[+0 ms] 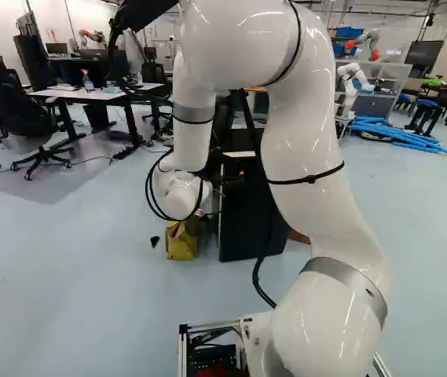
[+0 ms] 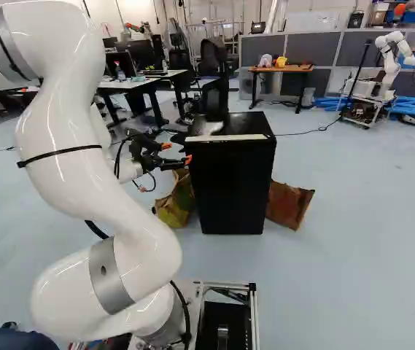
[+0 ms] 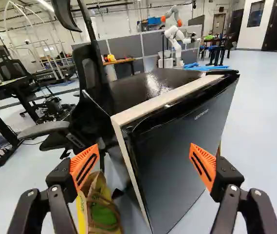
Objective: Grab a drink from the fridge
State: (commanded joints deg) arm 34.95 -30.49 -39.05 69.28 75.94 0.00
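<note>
One black, box-shaped fridge (image 2: 233, 191), door shut, stands on pale blue floor (image 2: 367, 219), the black two-fingered pincer (image 2: 177, 153) spread wide near its upper front edge, a crumpled yellow-and-brown bag (image 2: 176, 202) beside it, a black office chair (image 3: 88, 73) behind.

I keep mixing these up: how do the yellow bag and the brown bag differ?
The yellow bag is part yellow, part brown; the brown bag shows reddish brown only. In the right base view, the yellow bag is left of the fridge, the brown bag right of it. Both are on the floor.
</note>
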